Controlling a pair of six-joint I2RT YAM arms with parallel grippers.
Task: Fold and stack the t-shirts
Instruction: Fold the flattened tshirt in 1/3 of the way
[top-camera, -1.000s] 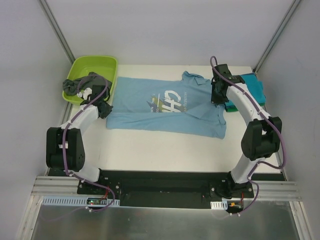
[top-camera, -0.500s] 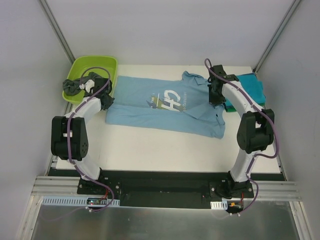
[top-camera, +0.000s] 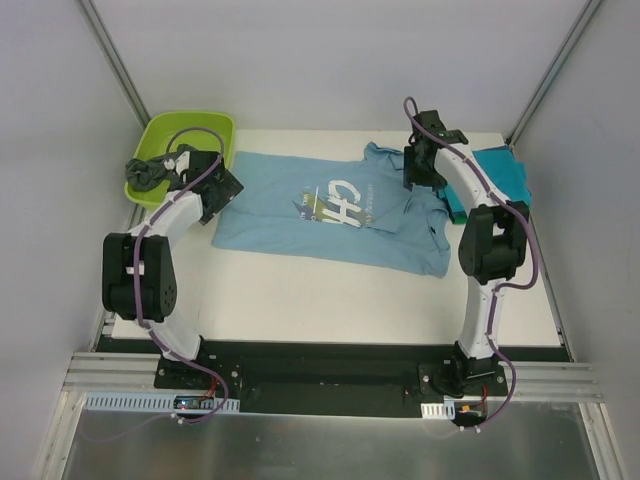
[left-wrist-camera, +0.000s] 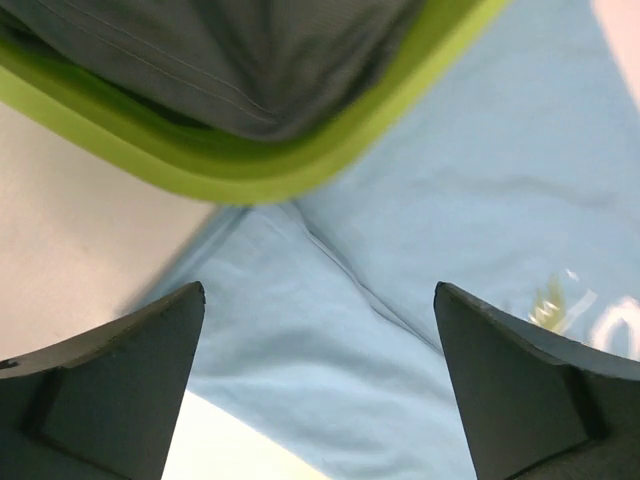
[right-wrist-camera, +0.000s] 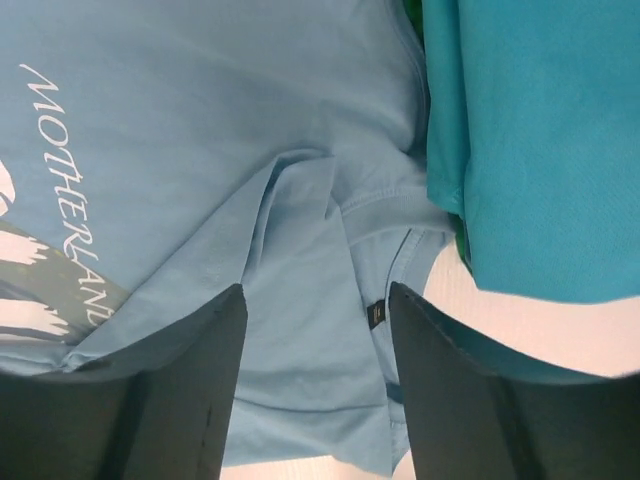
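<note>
The light blue t-shirt (top-camera: 330, 210) with white chest print lies spread across the table, collar to the right. My left gripper (top-camera: 222, 190) hovers open over its hem corner next to the tub; the left wrist view shows the light blue cloth (left-wrist-camera: 400, 250) between the wide fingers of the left gripper (left-wrist-camera: 318, 300), and nothing is held. My right gripper (top-camera: 420, 175) is open over the collar, and in its wrist view the right gripper (right-wrist-camera: 315, 295) straddles the neckline of the shirt (right-wrist-camera: 200, 130). A folded teal t-shirt (top-camera: 495, 175) (right-wrist-camera: 540, 130) lies on a green one (right-wrist-camera: 462, 250).
The lime-green tub (top-camera: 185, 135) sits at the back left with a dark grey t-shirt (top-camera: 150, 172) draped over its rim. The same tub rim (left-wrist-camera: 250, 175) and grey cloth (left-wrist-camera: 220, 50) fill the top of the left wrist view. Slanted frame posts stand at both back corners.
Both grippers carried the shirt's ends toward the back of the table, then opened and let go of the light blue cloth. The shirt shifted slightly backward.
</note>
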